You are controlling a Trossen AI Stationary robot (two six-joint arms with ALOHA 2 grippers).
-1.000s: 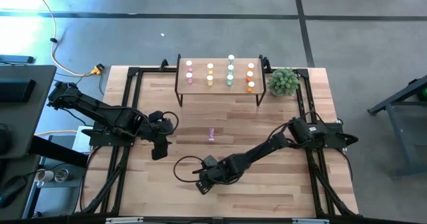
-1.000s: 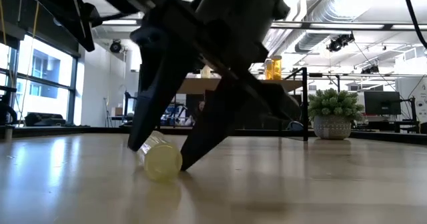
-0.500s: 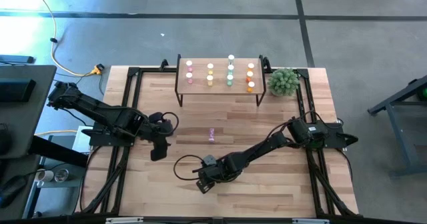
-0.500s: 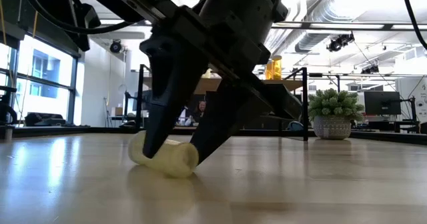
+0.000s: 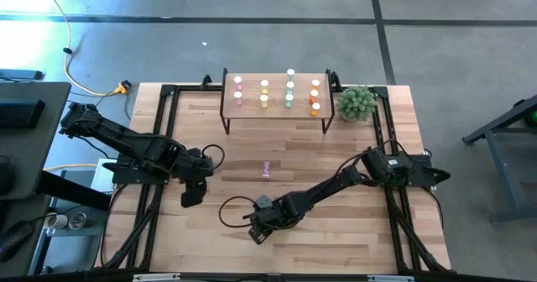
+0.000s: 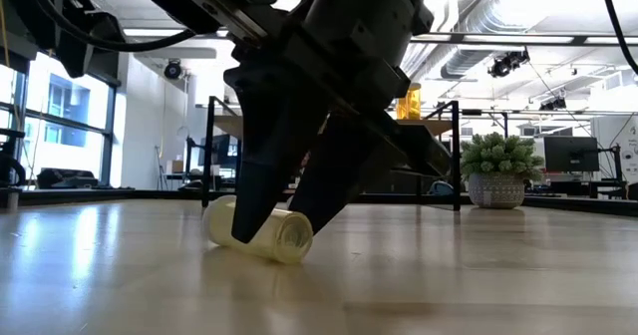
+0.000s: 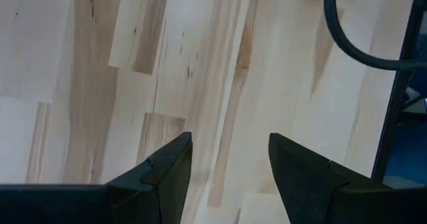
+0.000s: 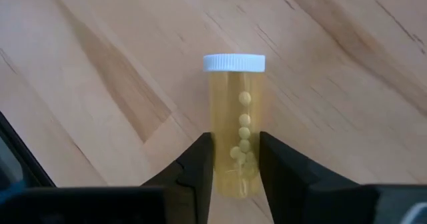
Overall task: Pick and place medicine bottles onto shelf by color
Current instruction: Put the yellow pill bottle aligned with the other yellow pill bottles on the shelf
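Note:
A yellow medicine bottle (image 8: 235, 124) with a white cap (image 8: 234, 63) lies on its side on the table near the front middle, with my right gripper (image 8: 235, 177) shut on it. In the low view the bottle (image 6: 269, 233) rests on the wood under the gripper (image 6: 279, 225). A pink bottle (image 5: 266, 170) lies alone at the table's middle. The shelf (image 5: 277, 82) at the far edge carries upright pink, yellow, green and orange bottles in columns. My left gripper (image 7: 230, 157) hangs open over bare wood at the left (image 5: 191, 196). My right gripper pinches the yellow bottle's body (image 8: 237, 154) between its two fingers, on the half away from the cap. The fingers (image 6: 249, 210) slant down from above and stand on either side of the body, in line with its length. The bottle lies on its side on the table.
A green potted plant (image 5: 357, 103) stands right of the shelf. A black cable loop (image 5: 228, 211) hangs in the air beside my right gripper. Black frame rails (image 5: 159, 139) run along the table's left and right sides. Open wood lies between the shelf and the grippers.
My right gripper has shut on the yellow bottle. As the fingers closed, the bottle turned about on the table, from end-on toward the low camera to slanting across. My left gripper has tipped and turned a little in place, still open.

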